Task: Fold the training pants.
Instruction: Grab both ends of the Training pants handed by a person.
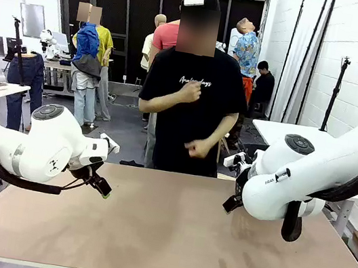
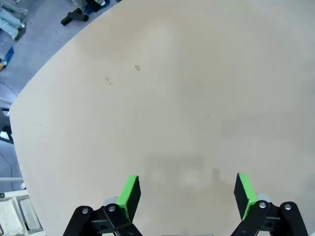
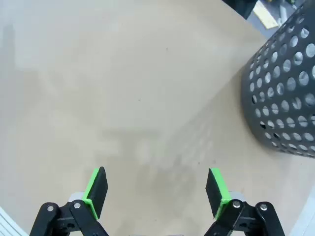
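The training pants are out of view. My left gripper [image 1: 102,188] hovers over the left part of the tan table [image 1: 162,234]. In the left wrist view its green pads [image 2: 129,192] stand wide apart above bare tabletop, so the left gripper [image 2: 187,189] is open and holds nothing. My right gripper [image 1: 230,204] hangs low over the table's right half. Seen from the right wrist, the right gripper [image 3: 157,184] is open too, with only table between its fingers.
A dark perforated basket [image 3: 283,93] stands on the table close to the right gripper. A person in a black T-shirt [image 1: 187,108] stands at the far edge, one hand raised at chest height, the other lower at waist height. A white table [image 1: 289,133] sits behind the right arm.
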